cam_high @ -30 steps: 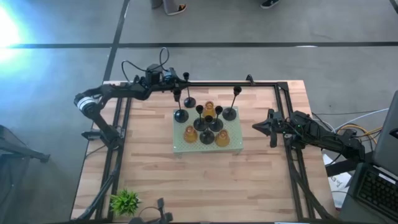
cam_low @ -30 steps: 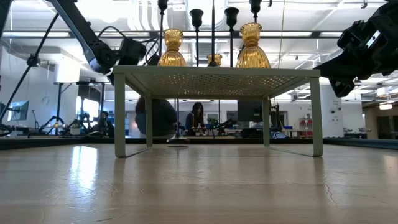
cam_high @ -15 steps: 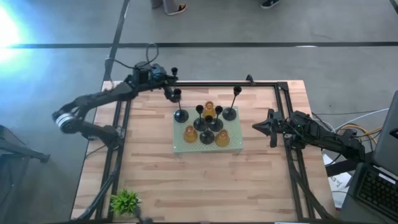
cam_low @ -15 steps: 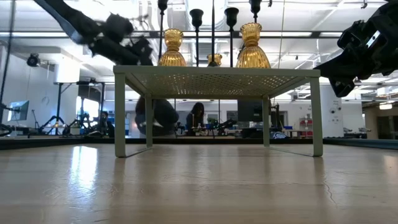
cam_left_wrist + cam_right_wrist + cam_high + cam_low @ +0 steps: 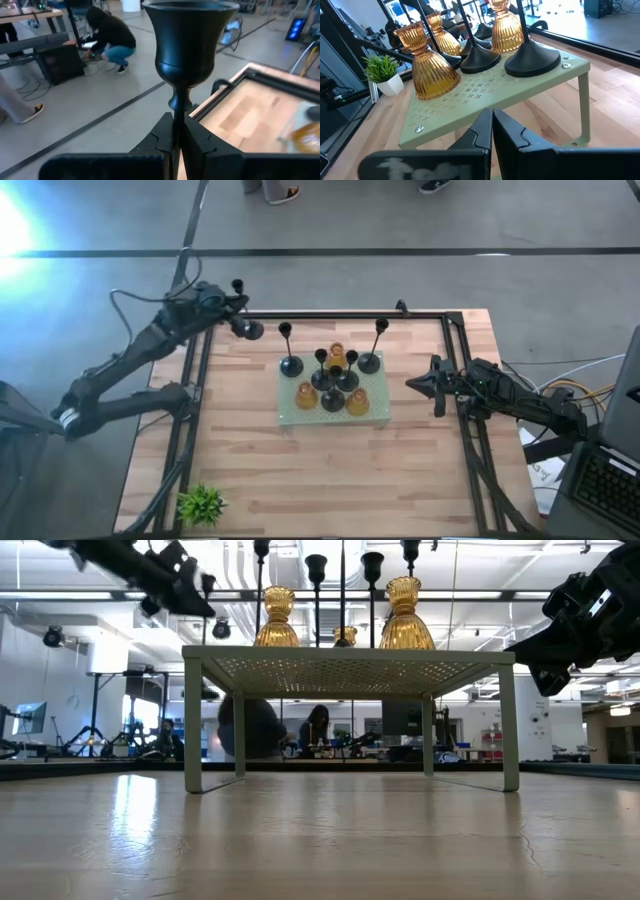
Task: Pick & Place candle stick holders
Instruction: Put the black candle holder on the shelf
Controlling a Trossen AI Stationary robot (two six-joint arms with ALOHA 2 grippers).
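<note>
- The left gripper (image 5: 175, 137) is clenched on the thin stem of a black candle holder (image 5: 189, 45), just under its cup. It hangs over the far left corner of the table (image 5: 300, 470), right by the edge.
- In the high view, that black holder (image 5: 243, 320) lies tipped sideways in the air, its round base pointing in toward the table.
- The black holder looks hard and stiff. Its round base is probably the heavy part, so it may want to swing. The thin stem is a good place to pinch, but it could slip or turn.
- The other candle holders stand on the pale green stand (image 5: 372, 408) in the middle of the table. Some are black with tall stems, and some are short orange glass ones (image 5: 431, 70).
- The glass ones look smooth and could break. Their narrow neck seems the best place to grab.
- They stand packed close, so there is little room between them.
- The right gripper (image 5: 492, 122) is pinched shut and holds nothing. It waits just beside the stand's right side.
- The wood around the stand is bare, so there is lots of room. A little green plant (image 5: 201, 503) sits well away at the near left corner.
</note>
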